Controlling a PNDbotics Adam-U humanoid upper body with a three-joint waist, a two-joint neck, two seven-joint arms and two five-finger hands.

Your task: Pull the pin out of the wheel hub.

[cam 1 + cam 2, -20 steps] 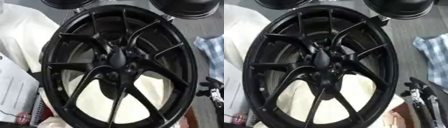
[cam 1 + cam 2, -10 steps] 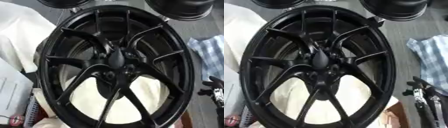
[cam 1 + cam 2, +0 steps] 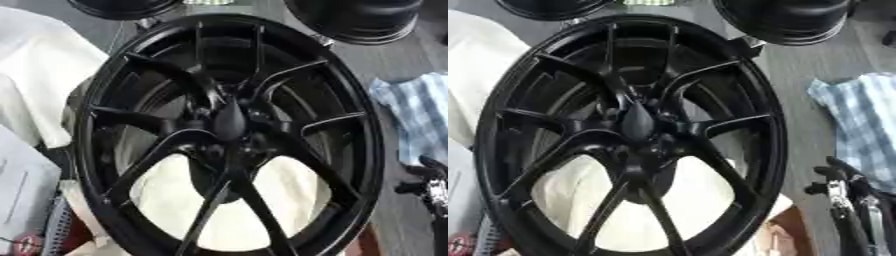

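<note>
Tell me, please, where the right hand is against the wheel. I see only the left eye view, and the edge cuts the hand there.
Observer: The right eye view shows more of the right hand. It is low on the right, apart from the wheel, with bare grey table between them.
Operator: What lies around it?
Observer: Its arm, with silver parts, runs down to the lower right corner. The checked cloth lies just above the hand.
Operator: And the left hand?
Observer: It is in neither view.

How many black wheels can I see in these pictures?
3. The big spoked wheel fills the middle. Two more are cut off at the top edge: one at the upper left, one at the upper right. Others may lie outside the views.
</note>
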